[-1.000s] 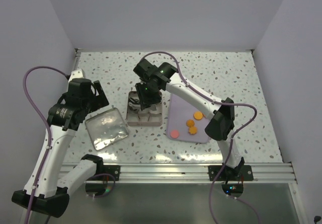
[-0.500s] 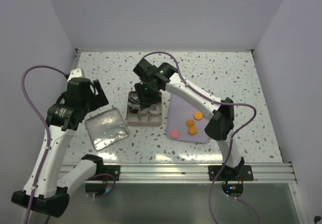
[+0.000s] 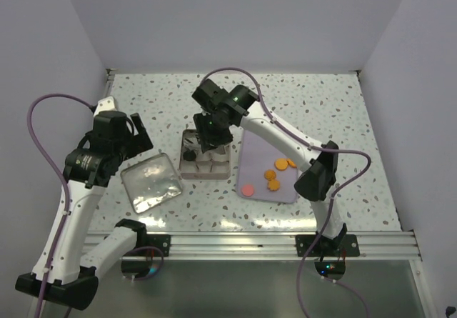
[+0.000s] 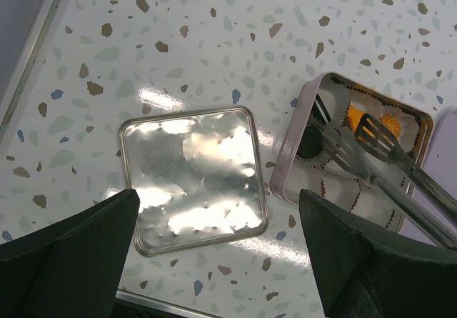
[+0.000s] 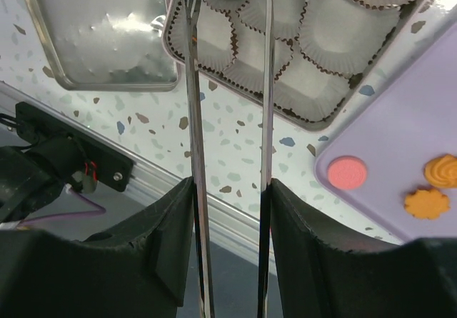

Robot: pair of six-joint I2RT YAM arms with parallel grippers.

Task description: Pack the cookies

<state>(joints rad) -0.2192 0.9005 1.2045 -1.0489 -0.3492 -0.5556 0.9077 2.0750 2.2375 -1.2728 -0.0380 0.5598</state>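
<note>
Right gripper [image 5: 230, 196] lifted, clasping tongs [image 5: 193, 118] above tin [image 4: 291, 150]; black cookie [image 4: 309, 141] in cup [image 5: 235, 3]; left gripper [image 4: 219, 196] released.

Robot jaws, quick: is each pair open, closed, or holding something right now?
Left gripper: jaws open, holding nothing.
Right gripper: jaws closed on long metal tongs.

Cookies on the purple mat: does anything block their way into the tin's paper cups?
Nothing visible does. The cookies lie bare on the mat, the tin beside it is open, its lid off to the left. Only the right pincer's tongs hang over the cups.
</note>
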